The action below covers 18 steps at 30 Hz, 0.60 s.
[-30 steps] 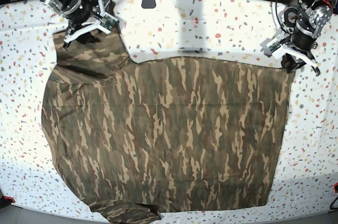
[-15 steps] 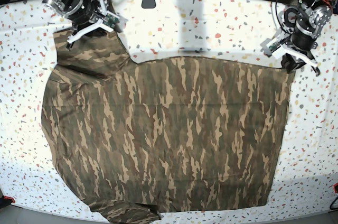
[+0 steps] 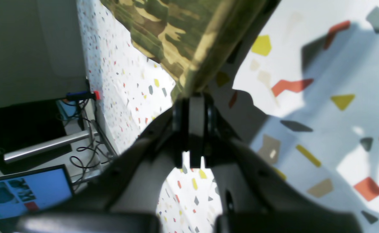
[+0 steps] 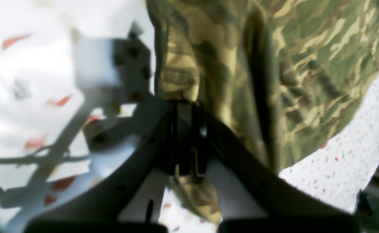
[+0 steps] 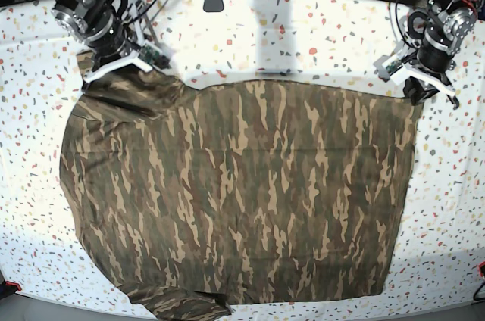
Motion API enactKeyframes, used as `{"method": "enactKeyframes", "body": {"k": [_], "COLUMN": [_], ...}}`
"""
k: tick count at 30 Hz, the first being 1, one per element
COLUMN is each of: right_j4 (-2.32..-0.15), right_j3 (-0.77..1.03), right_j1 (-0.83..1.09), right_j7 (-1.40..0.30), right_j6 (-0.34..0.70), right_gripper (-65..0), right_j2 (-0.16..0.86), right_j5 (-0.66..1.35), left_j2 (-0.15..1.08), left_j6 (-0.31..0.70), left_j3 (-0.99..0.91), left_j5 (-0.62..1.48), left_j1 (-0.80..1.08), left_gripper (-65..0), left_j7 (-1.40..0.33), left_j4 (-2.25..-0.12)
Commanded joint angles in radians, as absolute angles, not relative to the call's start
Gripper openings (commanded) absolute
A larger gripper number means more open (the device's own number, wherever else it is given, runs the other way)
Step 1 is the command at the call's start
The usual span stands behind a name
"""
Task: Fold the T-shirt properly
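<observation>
Speckled terrazzo covers the bench [image 5: 303, 26], and the T-shirt [image 5: 242, 192] lies spread flat across most of it, camouflage side up, one sleeve at the far left corner and another at the near edge.

At the left of the base view, the right claw [image 5: 114, 66] is shut on the far sleeve's hem; the right wrist view shows its jaws closed with cloth bunched between them [image 4: 179, 87]. Compared with a second ago, this claw has dropped lower and drawn toward the shirt's body, so the sleeve now looks shorter and crumpled beneath it. I judge this the start of tucking the sleeve inward.

At the right, the left claw [image 5: 418, 82] pinches the shirt's far hem corner, jaws closed on the fabric edge [image 3: 189, 87] in the left wrist view. It has not shifted since the earlier frames, apparently anchoring that corner.
</observation>
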<state>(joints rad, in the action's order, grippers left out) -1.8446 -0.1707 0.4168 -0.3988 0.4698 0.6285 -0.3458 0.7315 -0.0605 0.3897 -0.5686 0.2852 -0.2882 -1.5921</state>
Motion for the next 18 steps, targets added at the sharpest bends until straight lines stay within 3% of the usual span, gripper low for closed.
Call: {"method": "enactKeyframes", "body": {"k": [1,18], "right_j4": [-1.858,-1.858], "right_j3": [-0.164,-0.164], "right_j1": [0.394,0.154], "right_j7": [-0.386,-0.427], "right_j6": [0.455,0.468], "right_gripper": [-65.0,-65.0], "right_j2": [0.643,0.657], "right_j5": [-0.336,-0.276], "left_j2": [0.748,0.659], "left_j6": [-0.083,-0.087], "left_j3": [0.381,0.381], "left_j5": [-0.577,-0.511], "left_j1": [0.276,0.094], "left_gripper": [-65.0,-65.0], "left_j7": [-0.279,-0.299], "left_j4": [-1.603,-1.603]}}
